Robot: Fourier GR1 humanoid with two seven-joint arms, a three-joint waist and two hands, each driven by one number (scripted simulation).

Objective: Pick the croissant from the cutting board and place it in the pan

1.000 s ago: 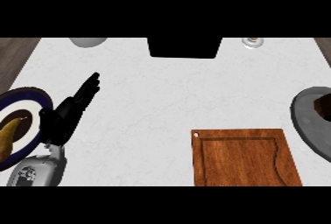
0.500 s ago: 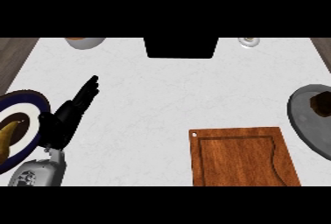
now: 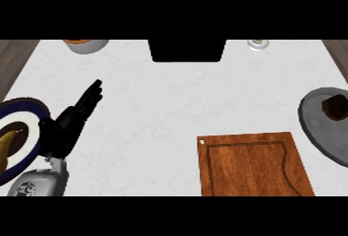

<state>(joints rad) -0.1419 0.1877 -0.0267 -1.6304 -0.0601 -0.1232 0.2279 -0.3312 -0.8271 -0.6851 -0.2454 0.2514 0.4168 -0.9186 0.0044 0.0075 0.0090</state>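
Note:
The wooden cutting board (image 3: 255,163) lies at the lower right with nothing on it. To its right sits the grey pan (image 3: 318,126), cut off by the view's edge. A dark brown croissant (image 3: 336,105) lies inside the pan near its upper right. My left hand (image 3: 70,123) rests at the lower left, open, with straight fingers pointing up and to the right. It holds nothing and is far from the board. My right hand does not show.
A blue-rimmed white plate (image 3: 27,110) holding a yellowish item (image 3: 7,142) lies at the left edge beside my left hand. At the back stand a bowl (image 3: 85,45), a black block (image 3: 187,50) and a small white object (image 3: 258,44).
The view has drifted slightly, so a little more of the pan and croissant shows at the right. My left hand has stayed where it was.

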